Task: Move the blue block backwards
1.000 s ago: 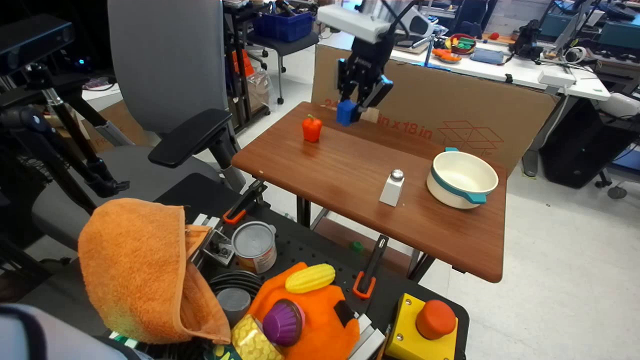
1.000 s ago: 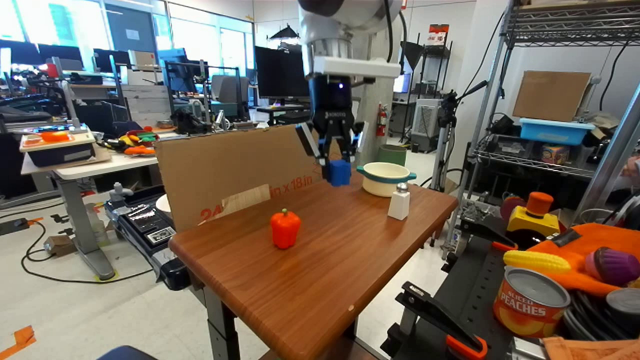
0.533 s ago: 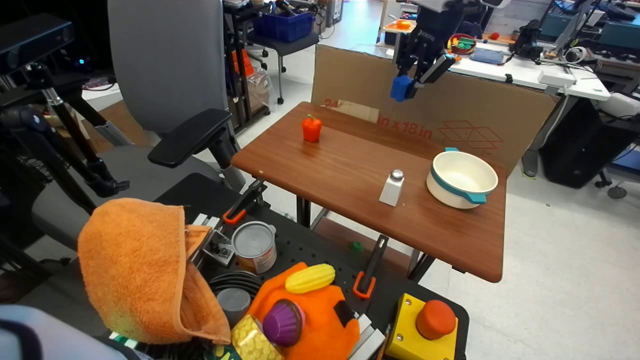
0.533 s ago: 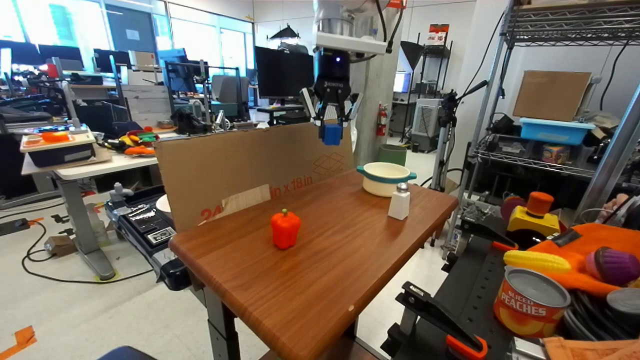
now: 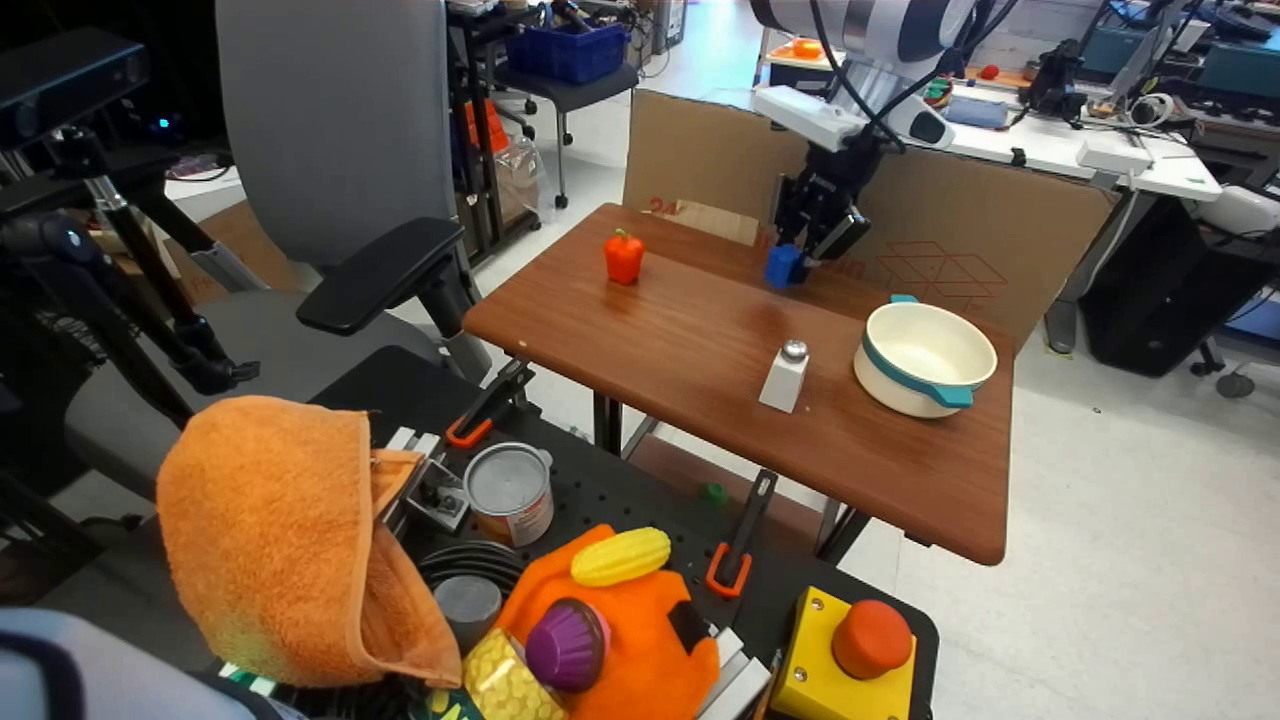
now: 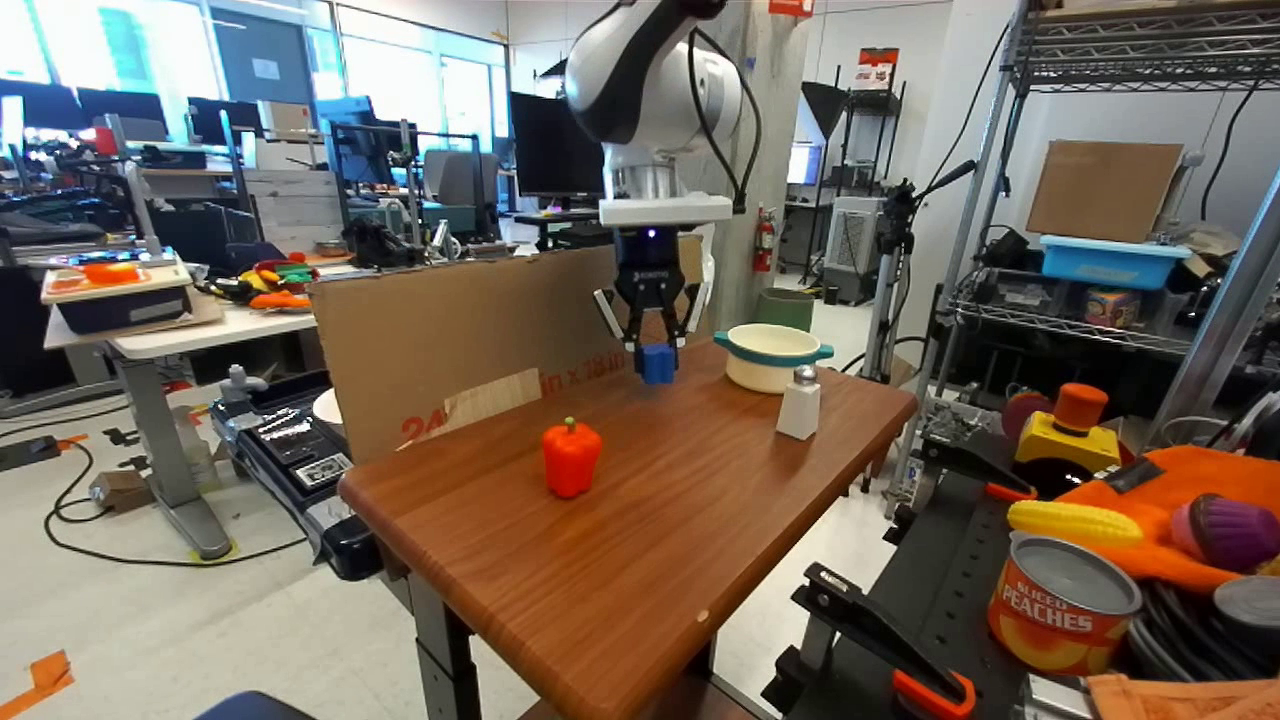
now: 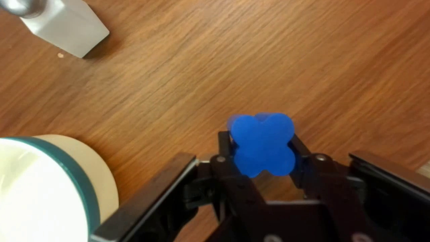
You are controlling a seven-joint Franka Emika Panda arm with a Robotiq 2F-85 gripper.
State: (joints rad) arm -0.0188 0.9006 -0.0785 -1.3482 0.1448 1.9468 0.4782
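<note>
The claw (image 6: 656,358) is closed across the blue block (image 7: 263,146), presumably for steady lowering. Contact with the worktop (image 6: 590,560) cannot be confirmed.

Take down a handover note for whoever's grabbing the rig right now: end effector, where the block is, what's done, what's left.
End effector: closed on the blue block, a fingertip on either side.
Block: over the cardboard side of the table, between the red pepper and the cream bowl from left to right in both exterior views. Can't tell whether it touches the tabletop.
Done: block grasped.
Left: probably set it down, then open and withdraw. Confirm which way counts as backwards.
</note>
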